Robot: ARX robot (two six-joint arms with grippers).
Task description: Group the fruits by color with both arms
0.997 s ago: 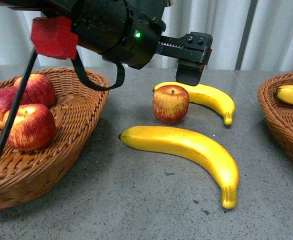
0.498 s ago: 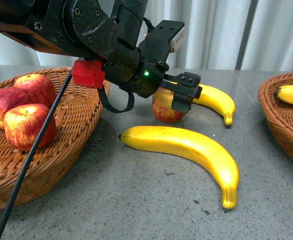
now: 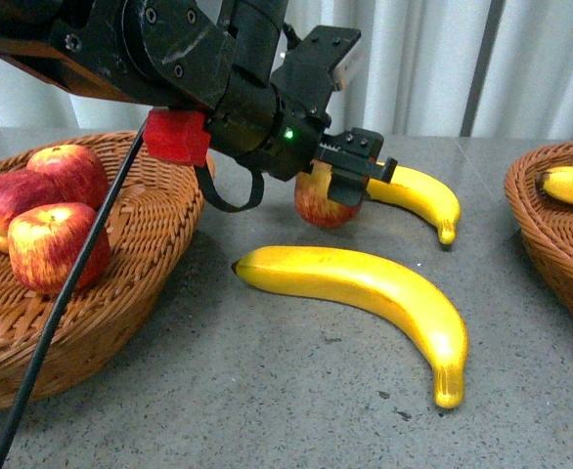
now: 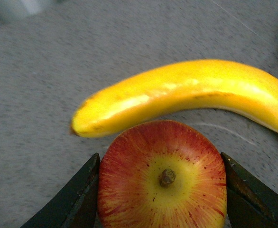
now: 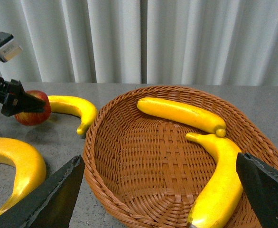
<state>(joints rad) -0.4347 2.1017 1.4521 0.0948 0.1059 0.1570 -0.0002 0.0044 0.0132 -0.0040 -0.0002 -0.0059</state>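
Note:
My left gripper (image 3: pixel 350 181) is shut on a red apple (image 3: pixel 318 203) at the table's middle; in the left wrist view the apple (image 4: pixel 162 178) sits stem-up between both jaws, a banana (image 4: pixel 186 95) lying just beyond it. That banana (image 3: pixel 418 195) lies behind the apple in the front view. A larger banana (image 3: pixel 365 288) lies in front. Three red apples (image 3: pixel 52 244) sit in the left wicker basket (image 3: pixel 140 254). My right gripper (image 5: pixel 158 190) is open above the right basket (image 5: pixel 167 156), which holds two bananas (image 5: pixel 179 114).
The right basket's rim (image 3: pixel 541 234) shows at the front view's right edge with a banana (image 3: pixel 570 186) in it. The left arm's cable (image 3: pixel 62 303) hangs across the left basket. A grey curtain hangs behind the table.
My left arm came down from above onto the middle apple, and its jaws shut around it. The apple now sits slightly higher and tilted. Bananas and basket apples have not moved.

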